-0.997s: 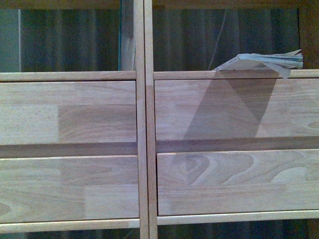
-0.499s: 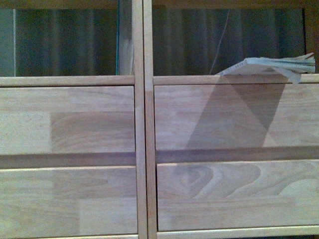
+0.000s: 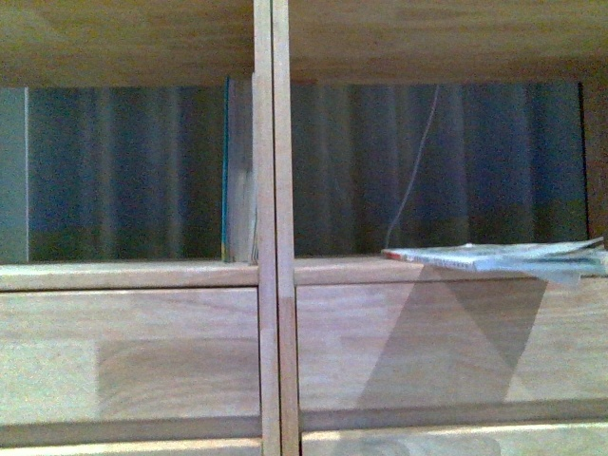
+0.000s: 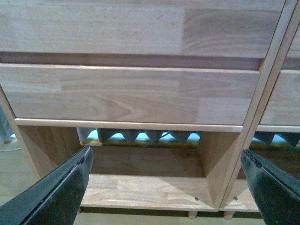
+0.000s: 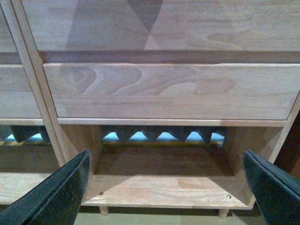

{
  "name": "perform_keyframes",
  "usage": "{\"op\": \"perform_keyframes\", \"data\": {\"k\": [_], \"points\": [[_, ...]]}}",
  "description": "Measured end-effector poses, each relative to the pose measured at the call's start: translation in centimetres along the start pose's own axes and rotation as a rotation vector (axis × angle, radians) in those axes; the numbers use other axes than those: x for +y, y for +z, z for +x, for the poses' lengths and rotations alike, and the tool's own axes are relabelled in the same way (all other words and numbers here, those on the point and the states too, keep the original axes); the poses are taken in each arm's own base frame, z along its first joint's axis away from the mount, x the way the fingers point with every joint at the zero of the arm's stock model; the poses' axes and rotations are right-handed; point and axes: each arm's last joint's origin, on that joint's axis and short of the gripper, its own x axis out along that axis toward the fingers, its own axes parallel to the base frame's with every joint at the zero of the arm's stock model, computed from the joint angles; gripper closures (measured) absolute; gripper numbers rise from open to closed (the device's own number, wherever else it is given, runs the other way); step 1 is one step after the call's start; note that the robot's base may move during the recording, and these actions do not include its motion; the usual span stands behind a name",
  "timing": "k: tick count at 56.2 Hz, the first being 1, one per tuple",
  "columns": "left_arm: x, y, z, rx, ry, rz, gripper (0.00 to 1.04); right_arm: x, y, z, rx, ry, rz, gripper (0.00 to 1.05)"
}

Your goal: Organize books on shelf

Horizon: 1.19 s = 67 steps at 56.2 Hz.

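The light wooden shelf (image 3: pixel 271 275) fills the front view. A thin white paperback (image 3: pixel 494 256) lies flat on the right compartment's floor, its pages sagging over the front edge. A teal-covered book (image 3: pixel 231 176) stands upright against the central divider in the left compartment. Neither gripper shows in the front view. In the left wrist view my left gripper (image 4: pixel 166 187) is open, facing the bottom left compartment (image 4: pixel 140 183) under the drawer fronts. In the right wrist view my right gripper (image 5: pixel 166 187) is open, facing the bottom right compartment (image 5: pixel 164 180). Both hold nothing.
Drawer fronts (image 3: pixel 133 351) sit below the open compartments. A dark curtain and a thin hanging cord (image 3: pixel 413 180) show behind the shelf. Short legs (image 5: pixel 104 210) lift the shelf off the floor. Blue triangular shapes (image 4: pixel 140 137) show through the bottom compartments' backs.
The front view has risen: the drawer fronts slid down and the open compartments with both books now fill the frame.
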Motion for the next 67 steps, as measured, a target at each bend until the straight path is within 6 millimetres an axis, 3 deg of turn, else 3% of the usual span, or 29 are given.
{"op": "perform_keyframes", "data": {"k": [34, 38, 41, 46, 51, 56, 67], "points": [[0.0, 0.0, 0.0, 0.0, 0.0, 0.0, 0.07, 0.0, 0.0, 0.0, 0.0, -0.001, 0.0, 0.07], [0.0, 0.0, 0.0, 0.0, 0.0, 0.0, 0.07, 0.1, 0.6, 0.1, -0.058, -0.163, -0.004, 0.07], [0.0, 0.0, 0.0, 0.0, 0.0, 0.0, 0.07, -0.1, 0.2, 0.5, 0.015, -0.27, 0.034, 0.07], [0.0, 0.0, 0.0, 0.0, 0.0, 0.0, 0.07, 0.0, 0.0, 2.0, 0.2, -0.18, 0.187, 0.07], [0.0, 0.0, 0.0, 0.0, 0.0, 0.0, 0.07, -0.2, 1.5, 3.9, 0.295, -0.094, 0.414, 0.07], [0.0, 0.0, 0.0, 0.0, 0.0, 0.0, 0.07, 0.0, 3.1, 6.0, 0.327, -0.026, 0.582, 0.07], [0.0, 0.0, 0.0, 0.0, 0.0, 0.0, 0.07, 0.5, 6.1, 11.2, 0.334, 0.012, 0.772, 0.07]]}}
